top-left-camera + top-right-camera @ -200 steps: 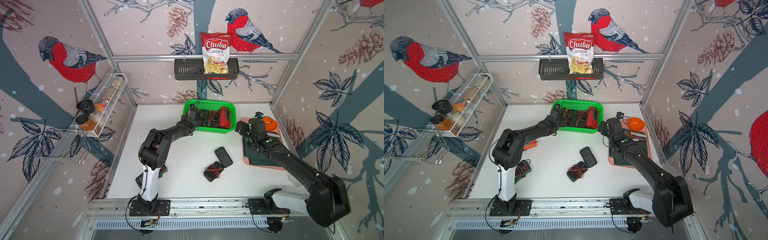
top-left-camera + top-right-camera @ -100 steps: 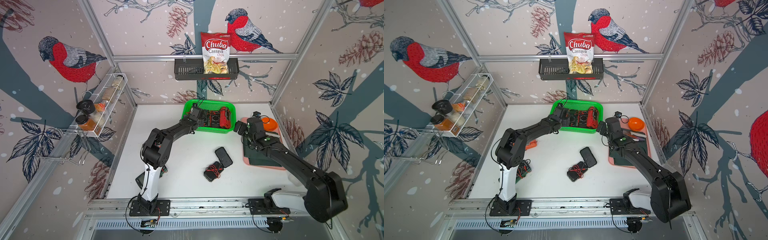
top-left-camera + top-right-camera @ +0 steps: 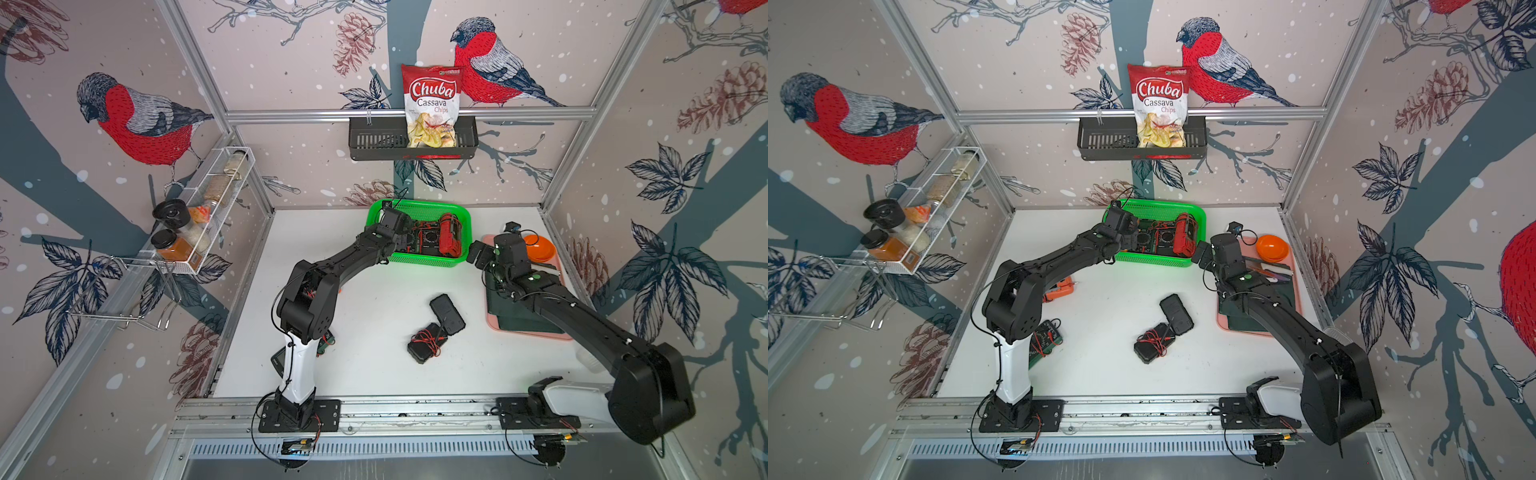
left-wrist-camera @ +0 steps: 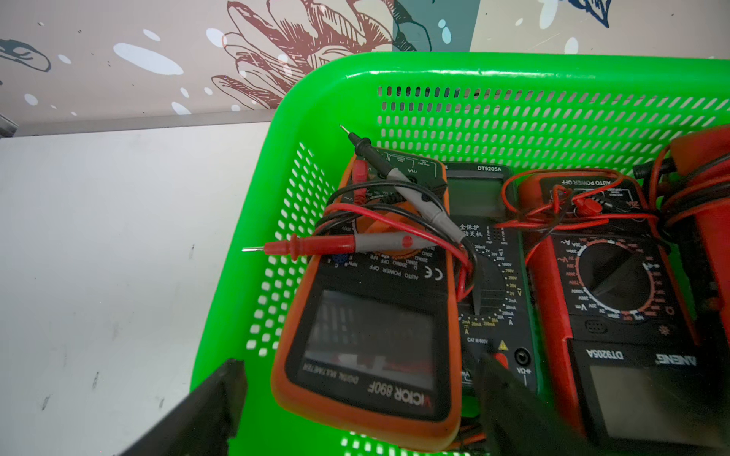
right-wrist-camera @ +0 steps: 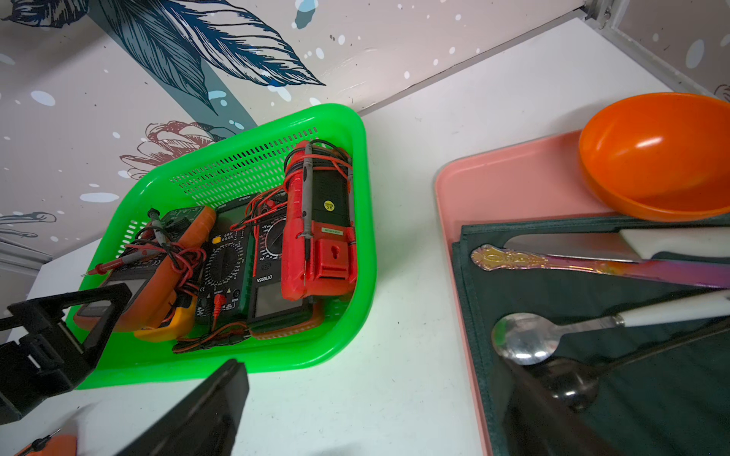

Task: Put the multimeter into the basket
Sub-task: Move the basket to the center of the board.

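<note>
The white tabletop [image 3: 374, 291] carries everything, closed in by bird-print walls. The left arm [image 3: 340, 259] reaches to the far side and over the basket [image 3: 419, 204], which sits close against the back wall. The right arm [image 3: 582, 318] stretches across a pink tray [image 5: 513, 177] that lies near the basket's right side. A dark green cloth [image 5: 651, 395] covers most of the tray, with an orange bowl [image 5: 655, 158] at its far corner and cutlery laid on the cloth. On the back wall a black rack [image 3: 374, 141] holds a chips bag [image 3: 432, 104]. A white wire rack [image 3: 208, 232] with spice jars hangs on the left wall.

The basket is crowded. The orange-cased multimeter [image 4: 375, 335] lies inside at its left end, face up and tilted, overlapping a dark green multimeter [image 4: 486, 244]. Next to that is a red-edged multimeter [image 4: 616, 284], then a red multimeter [image 5: 320, 237] lying back-up by the right wall, its leads wound around it. Mid-tabletop, well apart from the basket, a plain black unit [image 3: 446, 313] touches a second black unit [image 3: 426, 345] wrapped in red leads. Another meter [image 3: 1044, 340] lies by the left arm's base.

The left pincer [image 4: 359, 361] is released. Its fingers stand either side of the orange-cased multimeter's near end, with a gap showing on the outer side and the inner finger over the dark green multimeter. The right pincer [image 3: 478, 254] is spread wide and empty, above bare tabletop between basket and tray.

A red probe [image 4: 316, 248] juts toward the basket's left rim, and loose leads tangle across the meters.
</note>
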You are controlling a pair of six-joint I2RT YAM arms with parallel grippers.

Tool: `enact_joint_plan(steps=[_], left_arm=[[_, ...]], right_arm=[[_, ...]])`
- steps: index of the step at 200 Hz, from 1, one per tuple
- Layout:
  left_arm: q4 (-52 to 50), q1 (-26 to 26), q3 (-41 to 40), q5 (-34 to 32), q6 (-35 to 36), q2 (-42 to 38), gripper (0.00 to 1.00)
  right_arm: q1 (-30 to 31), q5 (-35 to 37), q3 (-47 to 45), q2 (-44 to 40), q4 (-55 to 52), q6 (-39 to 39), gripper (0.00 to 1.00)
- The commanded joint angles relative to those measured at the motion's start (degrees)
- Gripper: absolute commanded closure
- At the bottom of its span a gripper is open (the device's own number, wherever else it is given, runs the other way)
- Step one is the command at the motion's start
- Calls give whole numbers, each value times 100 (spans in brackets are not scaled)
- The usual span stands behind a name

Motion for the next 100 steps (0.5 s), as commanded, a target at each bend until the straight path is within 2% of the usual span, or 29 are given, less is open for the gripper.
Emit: enact_joint_plan(steps=[1, 12, 22, 53, 100], left_arm=[[-95, 1, -34, -93, -76, -61, 37], [-118, 1, -62, -93, -118, -47, 50], [-133, 12, -103, -55, -156, -34, 54], [-145, 30, -228, 60, -308, 38, 55], [63, 48, -306, 657, -454, 159, 57]], right_arm=[[7, 26, 52, 1, -26, 11, 0], [7, 57, 48, -7, -46, 15, 0], [3, 77, 47, -21, -61, 27, 0], [7, 123, 30, -15, -90, 49, 0], [7, 134, 16, 3, -89, 74, 0]])
